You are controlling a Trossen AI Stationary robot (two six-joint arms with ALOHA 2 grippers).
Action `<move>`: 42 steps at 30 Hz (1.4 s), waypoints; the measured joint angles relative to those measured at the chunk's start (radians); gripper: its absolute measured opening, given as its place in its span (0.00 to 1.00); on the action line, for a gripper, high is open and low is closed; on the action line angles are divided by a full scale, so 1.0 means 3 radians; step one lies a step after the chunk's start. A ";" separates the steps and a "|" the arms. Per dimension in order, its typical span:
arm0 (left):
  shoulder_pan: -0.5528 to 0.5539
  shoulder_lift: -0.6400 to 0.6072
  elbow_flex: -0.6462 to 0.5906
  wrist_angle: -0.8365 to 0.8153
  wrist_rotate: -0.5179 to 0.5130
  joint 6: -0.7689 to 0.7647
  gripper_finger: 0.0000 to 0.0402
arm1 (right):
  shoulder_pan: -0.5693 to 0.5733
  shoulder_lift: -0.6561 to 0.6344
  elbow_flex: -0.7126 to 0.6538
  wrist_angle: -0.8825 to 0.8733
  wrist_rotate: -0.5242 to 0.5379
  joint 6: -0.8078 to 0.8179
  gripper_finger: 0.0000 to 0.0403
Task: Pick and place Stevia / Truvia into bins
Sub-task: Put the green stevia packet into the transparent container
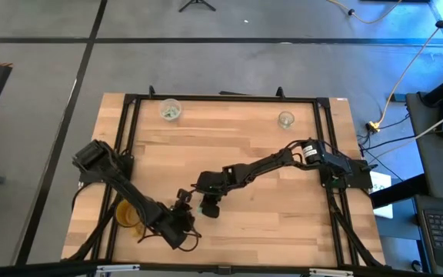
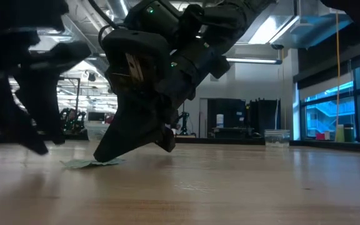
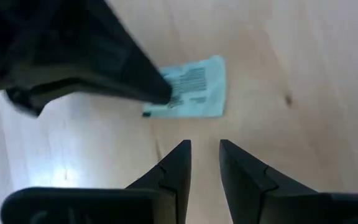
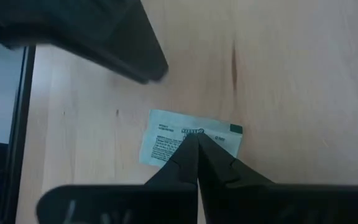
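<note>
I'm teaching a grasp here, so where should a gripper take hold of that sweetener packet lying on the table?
The sachet lies flat on the wood, so probably come from straight above and pinch a free edge or corner. The right gripper is already on its middle.

Overhead, table-level and both close wrist cameras share one sachet (image 4: 190,144).

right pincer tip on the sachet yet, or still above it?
Touching. In the right wrist view the shut tips of the right pincer lie on the sachet with no gap; the left wrist view shows the dark tip pressed on its print.
</note>
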 joint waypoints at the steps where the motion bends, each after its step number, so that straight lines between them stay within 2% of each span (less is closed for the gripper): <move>1: 0.0000 0.0030 -0.0001 0.0053 0.0006 0.0049 0.20 | 0.0000 0.0000 -0.0001 0.0000 0.0001 0.0000 0.00; 6: 0.0004 0.0062 0.0000 0.0278 0.0073 0.0127 0.25 | -0.0004 0.0001 -0.0001 0.0003 -0.0035 0.0003 0.00; 10: 0.0004 0.0059 0.0000 0.0330 -0.0006 0.0175 0.30 | -0.0003 0.0001 -0.0001 0.0004 -0.0035 0.0003 0.00; 15: 0.0006 0.0057 0.0000 0.0329 -0.0063 0.0515 0.35 | -0.0004 0.0001 -0.0001 0.0007 -0.0062 0.0003 0.00; 18: 0.0006 0.0091 0.0001 0.0338 -0.0004 0.0746 0.35 | -0.0003 0.0002 -0.0001 0.0009 -0.0073 0.0012 0.00; 25: 0.0004 0.0281 0.0019 0.0516 -0.0178 0.0703 0.35 | -0.0004 0.0004 -0.0005 0.0069 -0.0138 0.0075 0.00; 42: 0.0006 0.0308 0.0009 0.0496 -0.0402 0.1192 0.35 | -0.0001 0.0005 -0.0004 0.0075 -0.0164 0.0088 0.00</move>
